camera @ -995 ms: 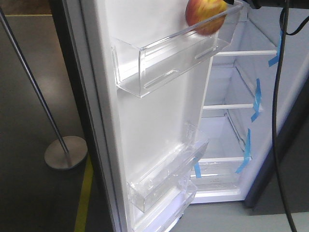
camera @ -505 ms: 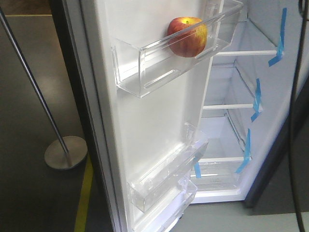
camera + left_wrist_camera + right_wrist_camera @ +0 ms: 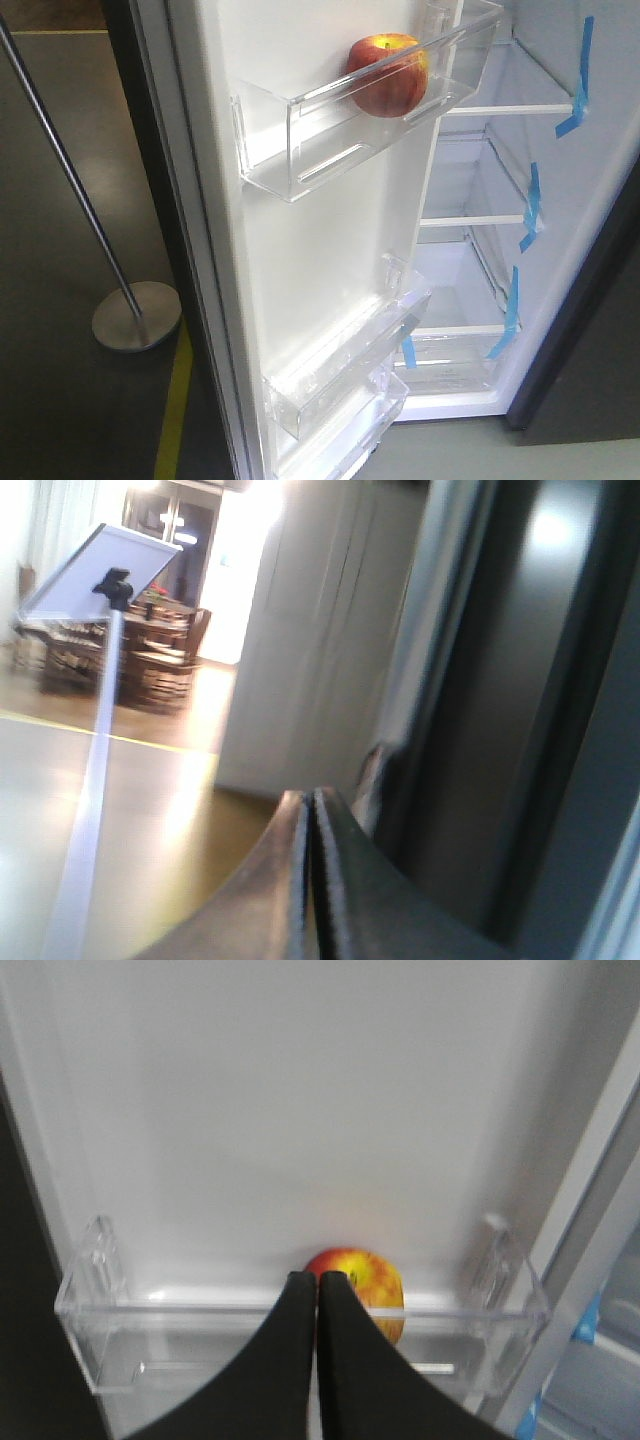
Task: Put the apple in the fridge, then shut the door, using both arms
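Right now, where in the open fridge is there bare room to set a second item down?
The upper door bin is bare from its left wall to the apple, which sits right of middle; the only crowded spot. The shelves inside the fridge, edged by blue tape on the right wall, show nothing on them. The lower door bins look bare.

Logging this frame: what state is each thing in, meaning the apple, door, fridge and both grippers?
apple: sitting in the top door bin, not held.
door: wide open.
fridge: open, white shelves exposed.
left gripper: shut, holding nothing.
right gripper: shut, holding nothing, in front of the bin.
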Available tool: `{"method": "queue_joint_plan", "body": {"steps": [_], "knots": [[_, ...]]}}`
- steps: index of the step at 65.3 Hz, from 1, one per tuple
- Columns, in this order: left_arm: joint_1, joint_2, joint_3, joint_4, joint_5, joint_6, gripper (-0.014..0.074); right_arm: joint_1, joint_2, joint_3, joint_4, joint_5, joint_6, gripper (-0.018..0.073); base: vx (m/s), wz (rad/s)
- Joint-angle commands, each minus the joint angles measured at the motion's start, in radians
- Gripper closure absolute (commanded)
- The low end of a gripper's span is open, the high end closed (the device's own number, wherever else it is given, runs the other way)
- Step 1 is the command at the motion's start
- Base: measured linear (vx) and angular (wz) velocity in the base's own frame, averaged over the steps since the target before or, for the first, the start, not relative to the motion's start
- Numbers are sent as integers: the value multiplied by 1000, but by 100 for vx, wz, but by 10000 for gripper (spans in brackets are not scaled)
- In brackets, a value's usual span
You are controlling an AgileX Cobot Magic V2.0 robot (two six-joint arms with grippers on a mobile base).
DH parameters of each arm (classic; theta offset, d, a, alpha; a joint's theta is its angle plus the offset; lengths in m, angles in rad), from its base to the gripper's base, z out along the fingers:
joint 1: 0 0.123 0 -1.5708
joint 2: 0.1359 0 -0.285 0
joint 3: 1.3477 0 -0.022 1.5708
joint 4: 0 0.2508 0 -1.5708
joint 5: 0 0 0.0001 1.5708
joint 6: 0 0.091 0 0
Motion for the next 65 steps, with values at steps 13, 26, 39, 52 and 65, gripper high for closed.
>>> {"method": "queue_joint_plan", "body": {"steps": [13,26,39,52,65], "knots": [[-3,-17,6,-218,-128,-342,604,0,-278,391,-32,-36,33,564,0,0],[-3,-15,-51,-103,-234,-551,604,0,-484,696,-42,-40,36,564,0,0],[-3,64,-251,255,-229,-674,604,0,-654,892,-47,-53,36,564,0,0],[-3,326,-455,479,-285,-824,604,0,-739,927,-45,-53,36,564,0,0],[-3,695,-665,468,-504,-864,604,0,-767,927,-44,-53,36,564,0,0]]}}
